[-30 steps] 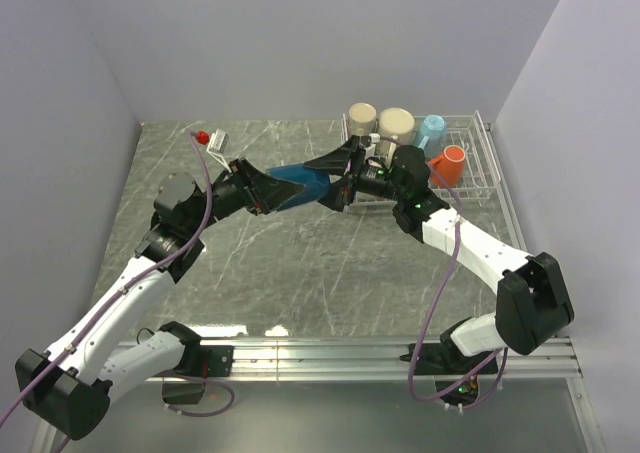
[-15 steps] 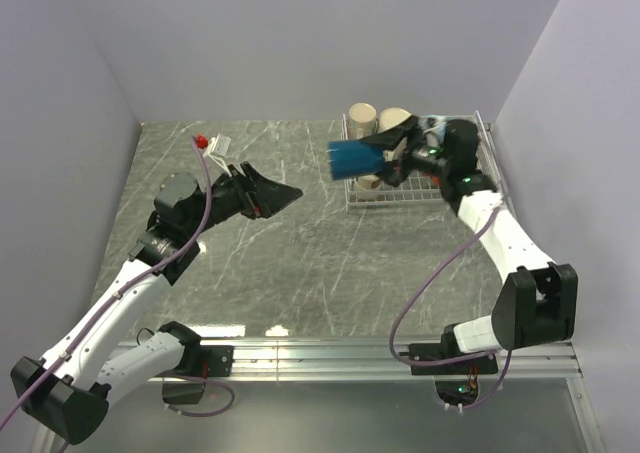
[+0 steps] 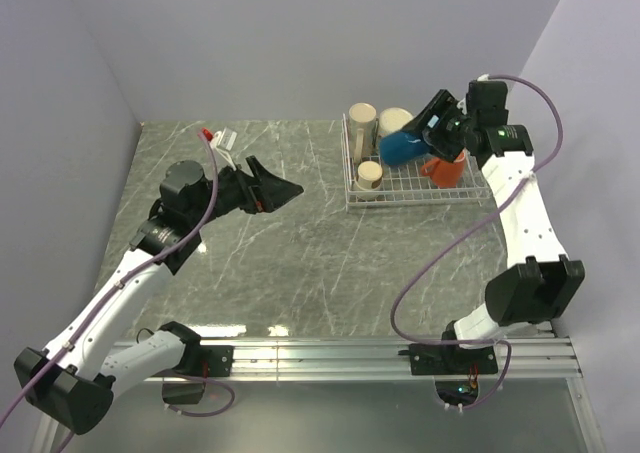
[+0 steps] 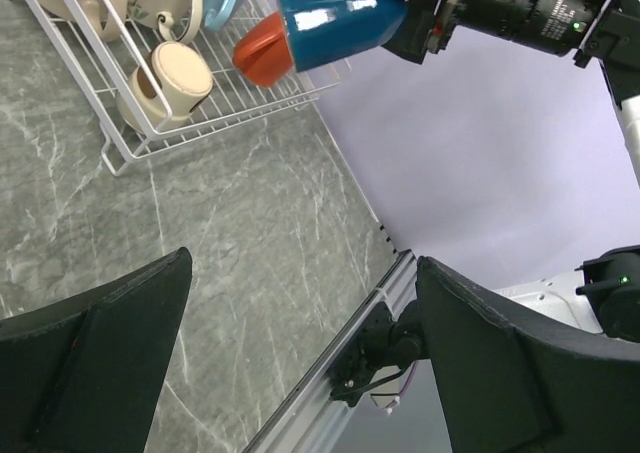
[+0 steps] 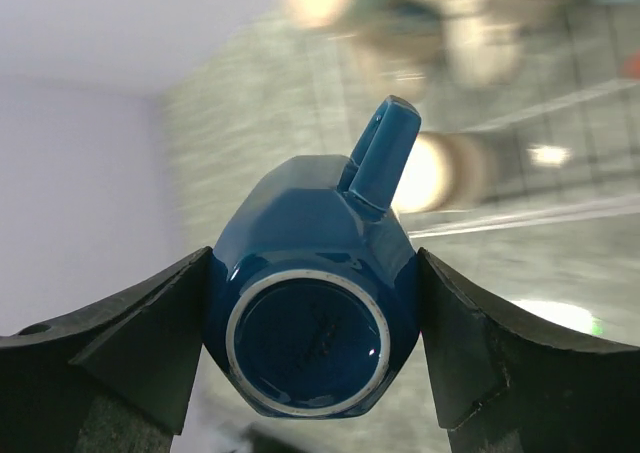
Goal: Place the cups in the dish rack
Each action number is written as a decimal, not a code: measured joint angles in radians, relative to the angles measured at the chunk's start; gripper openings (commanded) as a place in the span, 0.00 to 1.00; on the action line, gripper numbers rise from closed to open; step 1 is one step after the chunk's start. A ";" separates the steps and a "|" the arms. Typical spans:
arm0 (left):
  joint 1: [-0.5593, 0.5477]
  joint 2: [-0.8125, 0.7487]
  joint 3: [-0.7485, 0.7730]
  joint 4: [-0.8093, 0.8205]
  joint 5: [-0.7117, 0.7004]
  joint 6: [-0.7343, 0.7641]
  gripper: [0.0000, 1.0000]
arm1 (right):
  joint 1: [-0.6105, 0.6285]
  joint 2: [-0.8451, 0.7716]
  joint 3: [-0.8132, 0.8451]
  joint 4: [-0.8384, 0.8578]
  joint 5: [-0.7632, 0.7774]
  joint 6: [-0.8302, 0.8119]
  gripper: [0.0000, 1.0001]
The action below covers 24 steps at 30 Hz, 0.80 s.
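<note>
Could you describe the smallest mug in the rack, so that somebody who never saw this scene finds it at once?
Find the white wire dish rack at the far right of the grey table. In its near-left corner sits a small cream mug. It is much shorter than the two pale mugs behind it.

Grey-green marble-patterned tabletop (image 3: 300, 263), enclosed by a plain pale lilac back wall (image 3: 300, 43) and two side walls (image 3: 50, 123). An aluminium rail (image 3: 330, 358) runs along its near edge. Lighting is even and diffuse.
</note>
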<state>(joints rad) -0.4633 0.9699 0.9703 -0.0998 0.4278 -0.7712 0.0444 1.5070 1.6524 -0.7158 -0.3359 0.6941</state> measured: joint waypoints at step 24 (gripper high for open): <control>0.007 0.065 0.061 -0.131 -0.015 0.030 0.99 | 0.103 0.239 0.038 -0.096 0.447 -0.204 0.00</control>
<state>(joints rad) -0.4564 1.0351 1.0309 -0.2306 0.4129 -0.7414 0.1471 1.7462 1.6905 -0.8116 0.1112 0.4904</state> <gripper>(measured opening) 0.989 0.816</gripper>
